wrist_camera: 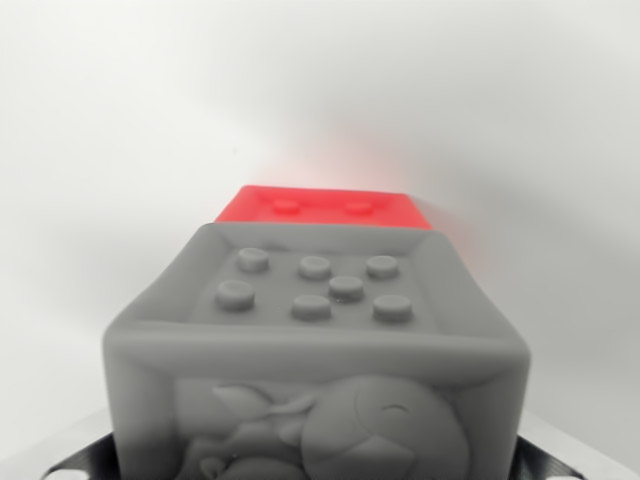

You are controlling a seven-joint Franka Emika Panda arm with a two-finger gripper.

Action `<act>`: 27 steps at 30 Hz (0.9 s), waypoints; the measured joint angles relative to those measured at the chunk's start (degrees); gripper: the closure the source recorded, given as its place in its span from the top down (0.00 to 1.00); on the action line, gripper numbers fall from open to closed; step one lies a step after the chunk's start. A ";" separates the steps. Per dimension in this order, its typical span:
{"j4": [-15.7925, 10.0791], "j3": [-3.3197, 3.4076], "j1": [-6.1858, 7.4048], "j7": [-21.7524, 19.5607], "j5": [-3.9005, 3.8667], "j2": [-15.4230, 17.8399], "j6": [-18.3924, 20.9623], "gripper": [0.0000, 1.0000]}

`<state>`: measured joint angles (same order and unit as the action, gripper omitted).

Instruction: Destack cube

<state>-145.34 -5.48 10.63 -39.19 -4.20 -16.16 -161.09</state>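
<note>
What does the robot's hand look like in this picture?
Very little of it shows. Only two small bits of the end effector peek in at the bottom corners of the wrist view: pale silvery-grey metal edges with dark, ridged pads beside them. No cables or markings are visible. The grey cube hides the rest, with a red cube behind it.

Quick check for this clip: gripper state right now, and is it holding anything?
Gripper: shut on the grey cube, finger pads flank its lower sides. The red cube lies behind, not held.
</note>
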 joint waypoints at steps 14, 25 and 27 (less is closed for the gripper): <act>-0.06 -0.02 -0.02 0.05 0.05 0.47 0.35 0.00; -0.35 -0.34 -0.15 0.49 0.68 3.25 2.70 0.00; -0.40 -0.39 -0.15 0.65 0.92 3.94 3.32 0.00</act>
<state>-145.74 -5.87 10.48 -38.54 -3.28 -12.22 -157.77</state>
